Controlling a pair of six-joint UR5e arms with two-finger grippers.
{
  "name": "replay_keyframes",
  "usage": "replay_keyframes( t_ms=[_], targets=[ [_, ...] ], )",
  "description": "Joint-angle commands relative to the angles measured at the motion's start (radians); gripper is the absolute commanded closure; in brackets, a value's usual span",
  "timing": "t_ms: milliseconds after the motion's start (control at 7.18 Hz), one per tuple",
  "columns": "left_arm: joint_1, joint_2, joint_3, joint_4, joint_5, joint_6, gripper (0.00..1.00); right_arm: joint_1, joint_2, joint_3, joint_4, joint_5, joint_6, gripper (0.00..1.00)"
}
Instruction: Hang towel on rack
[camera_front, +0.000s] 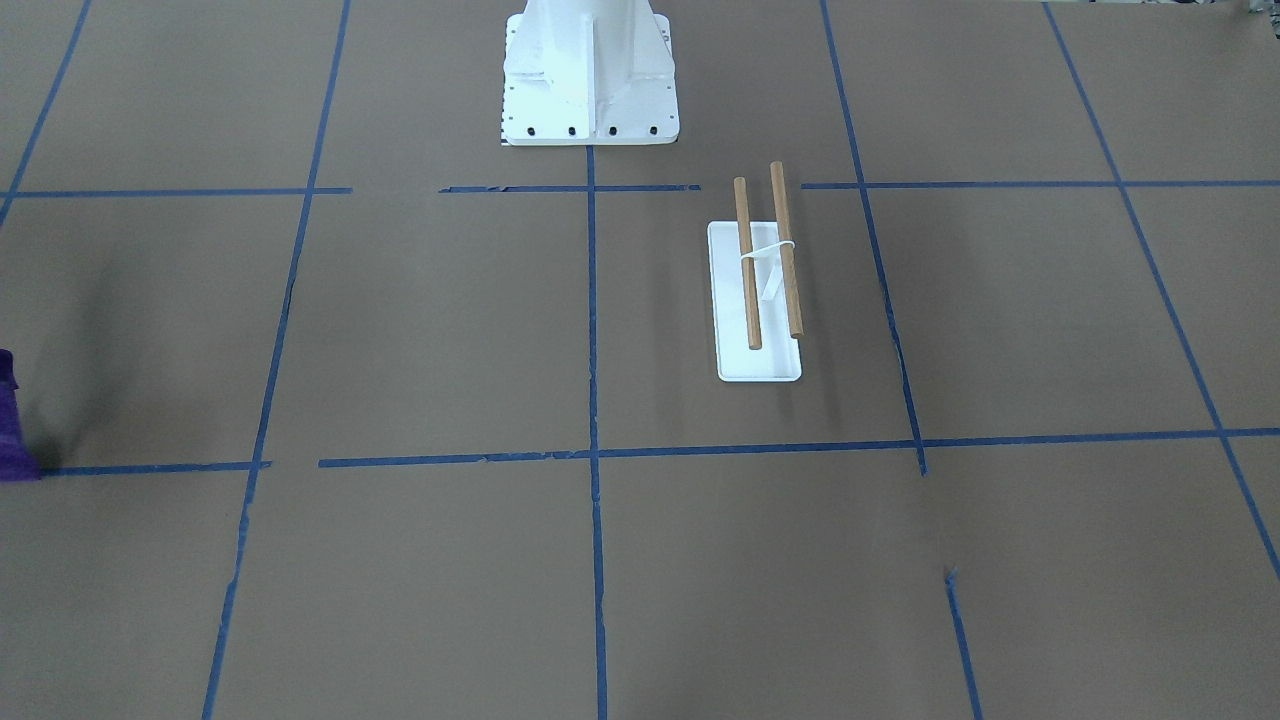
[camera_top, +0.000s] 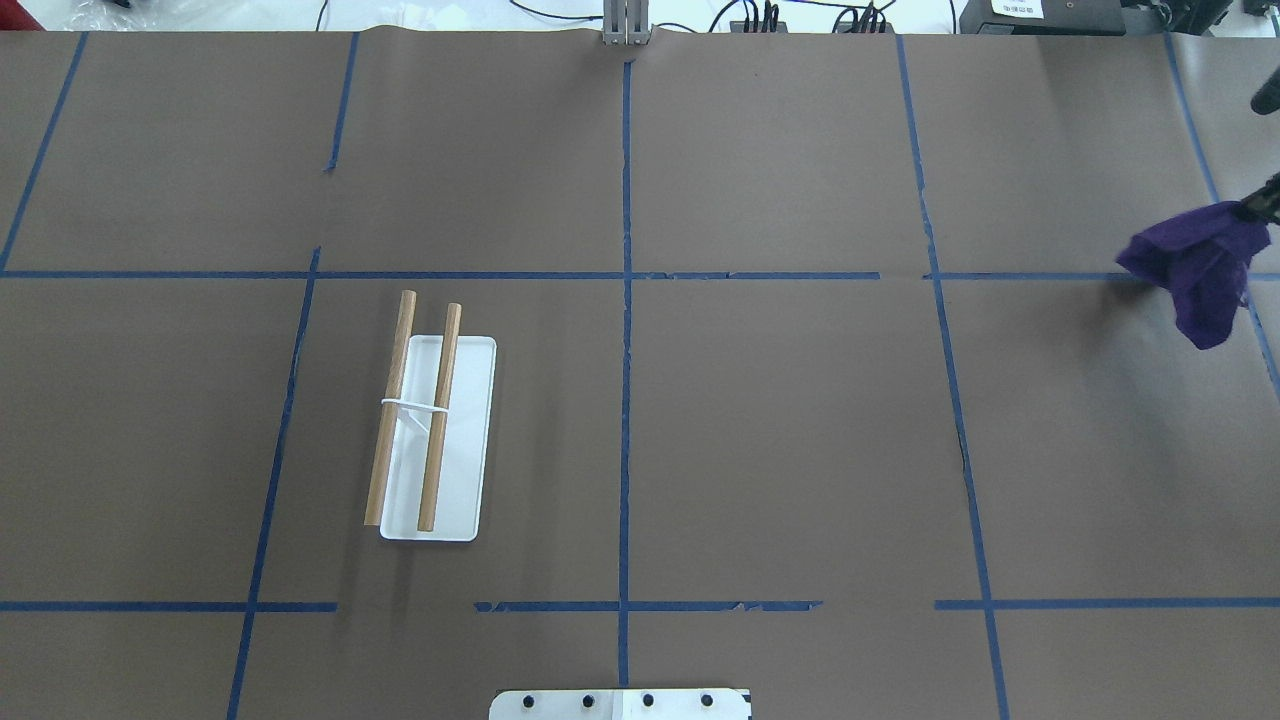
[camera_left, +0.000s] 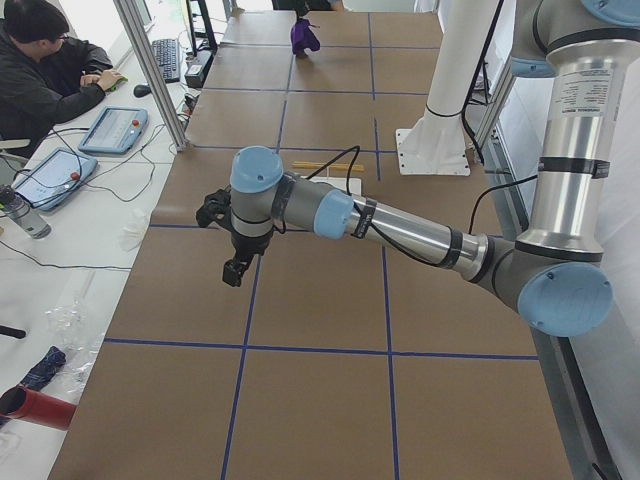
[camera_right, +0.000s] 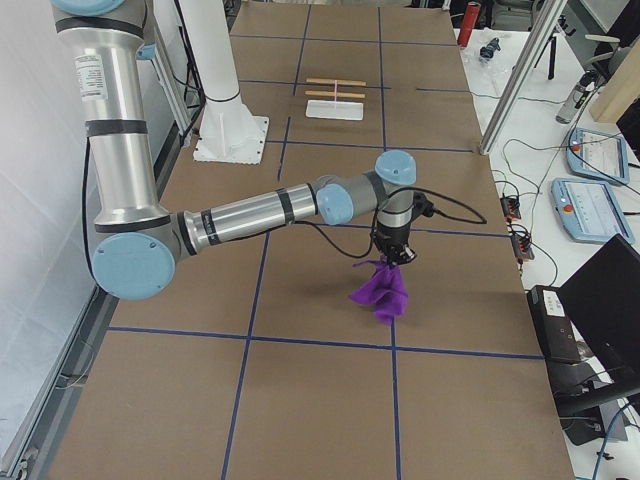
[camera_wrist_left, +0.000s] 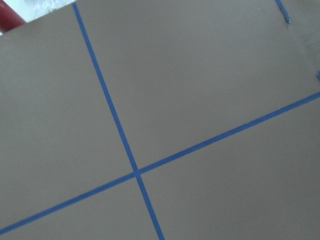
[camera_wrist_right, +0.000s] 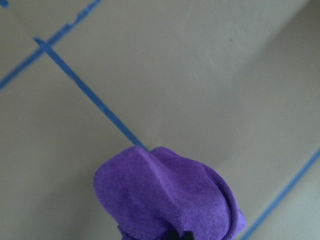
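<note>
The purple towel (camera_top: 1195, 270) hangs bunched from my right gripper (camera_right: 392, 259), lifted off the table at its far right end. It also shows in the right wrist view (camera_wrist_right: 170, 200) and at the left edge of the front view (camera_front: 12, 420). The right gripper is shut on the towel's top. The rack (camera_top: 460, 440), with a white base and two brown wooden rods, stands on the table's left half, far from the towel, and nothing hangs on it (camera_front: 725, 320). My left gripper (camera_left: 233, 270) hovers above the table's left end; I cannot tell whether it is open or shut.
The table is covered in brown paper with a grid of blue tape lines. The white robot pedestal (camera_front: 590, 75) stands at the robot's edge. An operator (camera_left: 45, 70) sits at a side desk with tablets and cables.
</note>
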Motion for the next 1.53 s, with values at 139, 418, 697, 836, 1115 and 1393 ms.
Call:
replay_keyframes(
  t_ms=[139, 418, 697, 836, 1115, 1393],
  targets=[
    [0.053, -0.053, 0.03, -0.172, -0.127, -0.34, 0.0, -0.176, 0.236, 0.002, -0.009, 0.037, 0.234, 1.0],
    [0.206, -0.076, -0.034, -0.232, -0.124, -0.626, 0.0, -0.296, 0.337, 0.063, 0.003, 0.036, 0.539, 1.0],
    [0.339, -0.159, -0.057, -0.238, -0.117, -1.1, 0.0, -0.37, 0.414, 0.086, 0.005, 0.037, 0.598, 1.0],
    [0.41, -0.24, -0.052, -0.238, -0.115, -1.336, 0.0, -0.41, 0.411, 0.119, 0.008, 0.028, 0.624, 1.0],
    [0.513, -0.372, -0.026, -0.24, -0.091, -1.696, 0.0, -0.496, 0.417, 0.19, 0.036, -0.062, 0.624, 1.0],
    [0.641, -0.473, 0.024, -0.243, 0.013, -1.908, 0.0, -0.582, 0.424, 0.198, 0.155, -0.146, 0.618, 1.0]
  ],
)
